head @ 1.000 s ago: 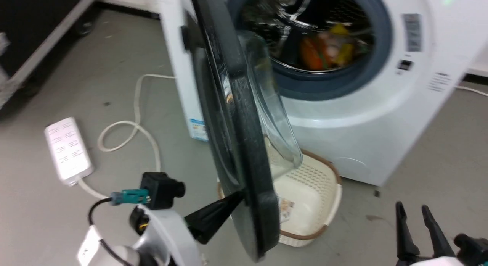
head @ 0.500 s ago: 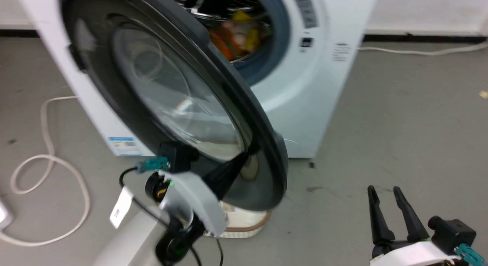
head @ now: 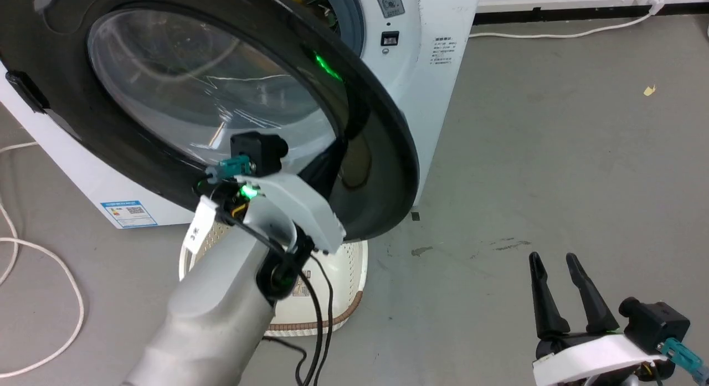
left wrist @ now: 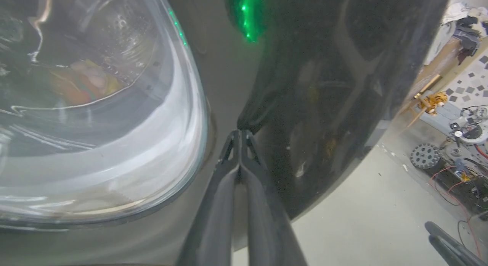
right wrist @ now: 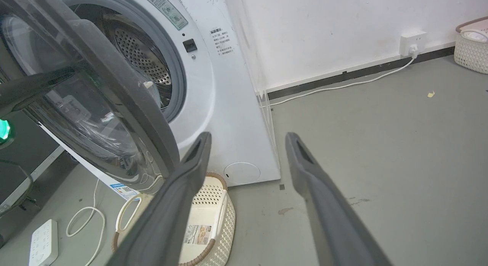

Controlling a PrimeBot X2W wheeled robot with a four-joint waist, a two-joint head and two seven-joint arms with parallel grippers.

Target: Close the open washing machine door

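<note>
The door (head: 382, 148) of the machine (head: 437, 87) stands part open. It hangs from the left side of the machine's front and its free edge swings out toward the robot. There is an open gap between this edge and the front. In the right wrist view the steel drum (right wrist: 141, 56) shows through that gap, behind the door (right wrist: 126, 86).

The left pincer (head: 340, 149) has its two fingers together, with nothing between them. Its tips touch the outer black ring of the door (left wrist: 324, 86), just beside the rim of the glass window (left wrist: 114, 144) and near the free edge, as the left wrist view shows for the left pincer (left wrist: 240, 132). So the door lies straight ahead of this pincer, against its tips.

The door is round, so no long axis can be told. Its flat side stands upright. The outer face looks toward the robot and the glass bulges to the drum side.

The right pincer (head: 552, 260) hangs over the bare floor (head: 554, 153), well apart from the door and to its right, with its fingers apart and empty.

A cream basket (head: 346, 275) sits on the floor under the door's lower edge, just before the machine.
</note>
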